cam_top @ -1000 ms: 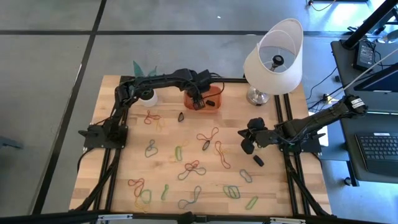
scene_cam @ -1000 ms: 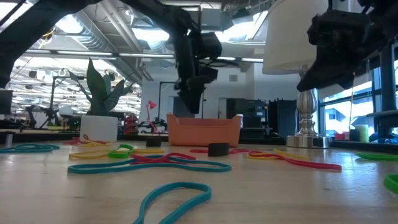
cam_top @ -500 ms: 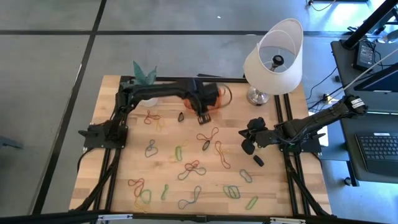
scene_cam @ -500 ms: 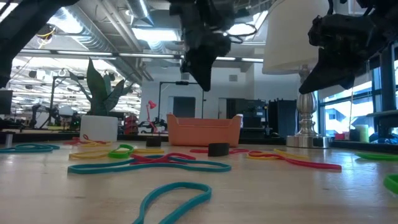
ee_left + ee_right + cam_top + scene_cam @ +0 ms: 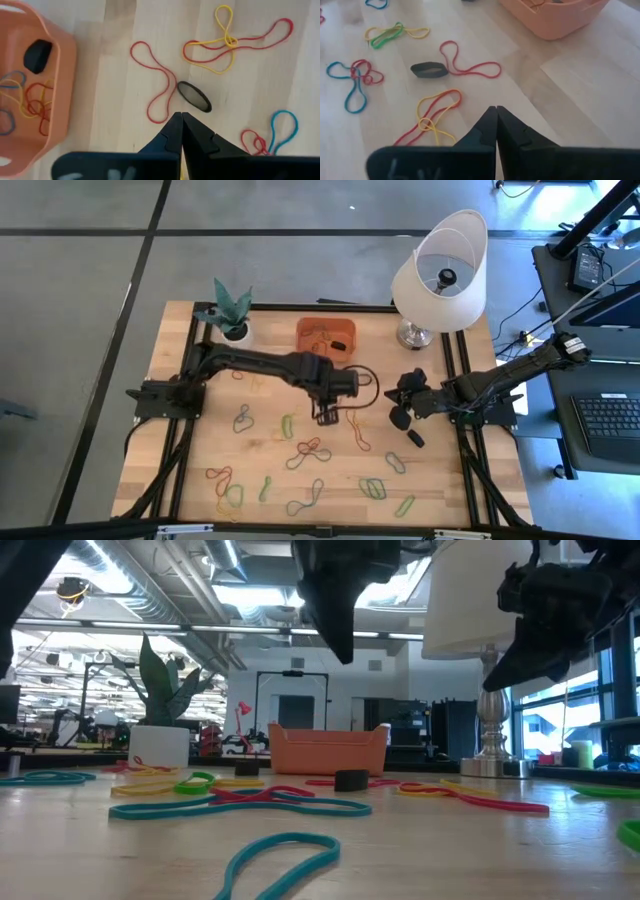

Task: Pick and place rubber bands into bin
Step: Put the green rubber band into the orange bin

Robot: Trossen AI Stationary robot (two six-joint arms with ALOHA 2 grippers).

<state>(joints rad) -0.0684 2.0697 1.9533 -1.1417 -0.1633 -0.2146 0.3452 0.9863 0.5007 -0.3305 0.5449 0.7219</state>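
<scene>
Bin: the orange bin [image 5: 326, 335] sits at the table's far edge between the plant pot [image 5: 236, 332] and the lamp [image 5: 438, 275], long axis running across the table; a few rubber bands and a dark lump lie inside.
Rubber bands: rubber bands [image 5: 307, 452] lie scattered flat over the wooden table [image 5: 470, 480].
Black band: a black band [image 5: 194, 96] lies as a slanted oval just beside a red loop [image 5: 156, 80].
Left gripper: the left gripper [image 5: 325, 416] hangs over mid-table above that black band, fingers pressed together, pinching nothing, clear of the wood.
Right gripper: the right gripper [image 5: 398, 418] waits near the right edge, fingers closed and empty.
</scene>
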